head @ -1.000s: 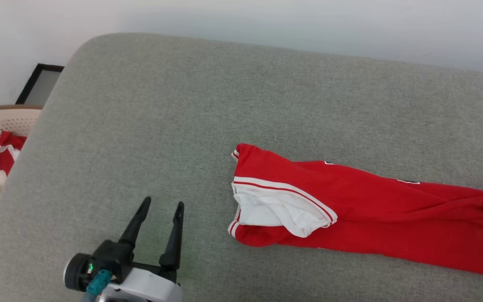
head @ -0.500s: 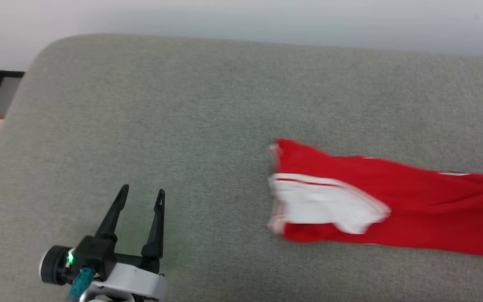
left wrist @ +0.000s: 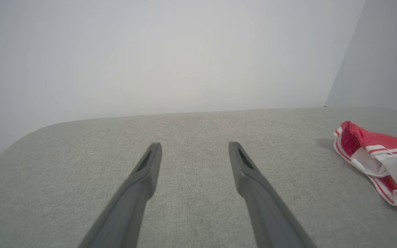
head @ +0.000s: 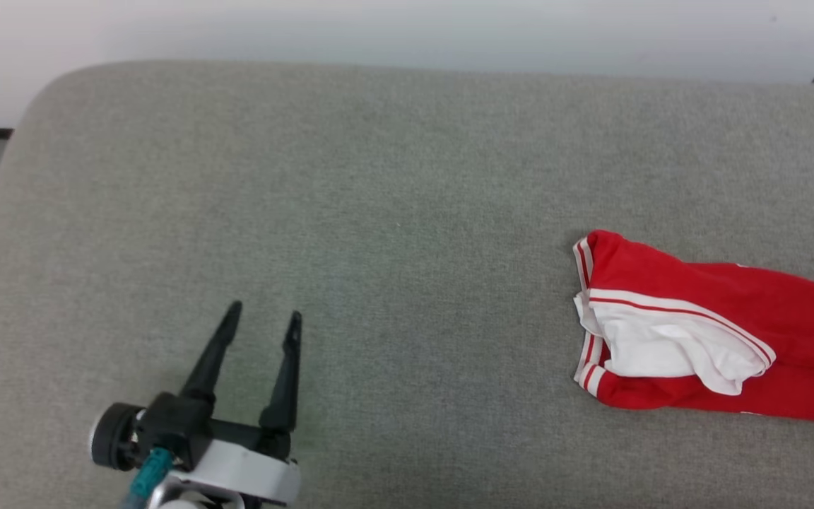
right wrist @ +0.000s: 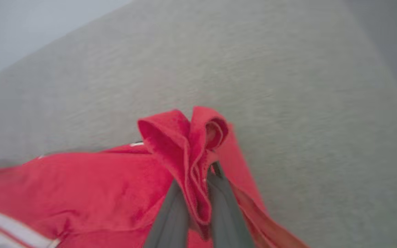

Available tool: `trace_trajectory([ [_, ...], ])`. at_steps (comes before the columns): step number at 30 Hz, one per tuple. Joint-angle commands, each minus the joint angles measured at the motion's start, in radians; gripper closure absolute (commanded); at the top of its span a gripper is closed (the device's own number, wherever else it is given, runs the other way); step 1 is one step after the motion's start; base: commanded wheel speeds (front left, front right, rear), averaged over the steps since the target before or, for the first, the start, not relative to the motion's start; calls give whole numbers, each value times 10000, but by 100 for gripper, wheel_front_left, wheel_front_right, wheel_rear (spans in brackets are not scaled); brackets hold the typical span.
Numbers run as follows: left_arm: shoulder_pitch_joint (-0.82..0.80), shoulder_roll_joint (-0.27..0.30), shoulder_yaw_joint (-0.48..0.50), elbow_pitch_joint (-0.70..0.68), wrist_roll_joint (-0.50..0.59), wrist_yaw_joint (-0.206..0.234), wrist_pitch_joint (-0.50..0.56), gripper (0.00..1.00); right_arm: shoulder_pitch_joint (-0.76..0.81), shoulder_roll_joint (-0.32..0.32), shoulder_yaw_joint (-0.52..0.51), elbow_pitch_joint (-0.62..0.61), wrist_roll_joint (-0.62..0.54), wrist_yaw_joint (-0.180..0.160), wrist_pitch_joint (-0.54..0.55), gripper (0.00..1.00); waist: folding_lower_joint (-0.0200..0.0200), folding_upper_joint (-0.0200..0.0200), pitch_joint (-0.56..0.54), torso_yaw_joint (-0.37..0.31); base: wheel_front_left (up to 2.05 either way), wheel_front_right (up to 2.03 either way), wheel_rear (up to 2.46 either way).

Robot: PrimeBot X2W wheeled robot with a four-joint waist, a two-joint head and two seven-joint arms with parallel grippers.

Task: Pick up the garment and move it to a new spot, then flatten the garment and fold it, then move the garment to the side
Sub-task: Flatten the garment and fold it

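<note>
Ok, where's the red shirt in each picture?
Head view: garment at the right edge, below the middle.
Left wrist view: garment at the right edge.
Right wrist view: garment lower left to middle, pinched by the right gripper.
Shared landmark: the grey cushion under it.

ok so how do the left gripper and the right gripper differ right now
The left gripper stands open and empty; the right gripper is shut on a bunched red fold of the garment. The left gripper hangs over the bare grey cushion, well apart from the garment; the right gripper is at the garment itself, with cloth pinched in it. Both have two long dark fingers.
</note>
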Motion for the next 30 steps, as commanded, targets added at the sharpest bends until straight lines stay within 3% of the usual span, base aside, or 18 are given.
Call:
trace_trajectory([
  [1,147,54,-16,14,-62,-16,4,0,259,204,164,-503,247,-13,244,100,0,0,-223,165,0,0,0],
  [9,373,31,-180,-114,-191,-17,4,0,1014,1229,1336,-5018,340,-13,1818,100,0,0,-520,539,0,0,0],
  [13,401,-62,-237,-310,-191,-18,4,0,641,2139,1928,-6284,-203,-13,2555,100,0,0,-474,731,0,0,0],
  [20,56,-159,-650,-386,-371,-17,4,0,-370,3144,2930,-6156,-1777,-13,3081,100,0,0,-54,1111,0,0,0],
  [30,-404,-317,-760,-248,-487,-19,4,0,-1064,3278,3515,-4555,-2827,-13,2506,100,0,0,373,1395,0,0,0],
])
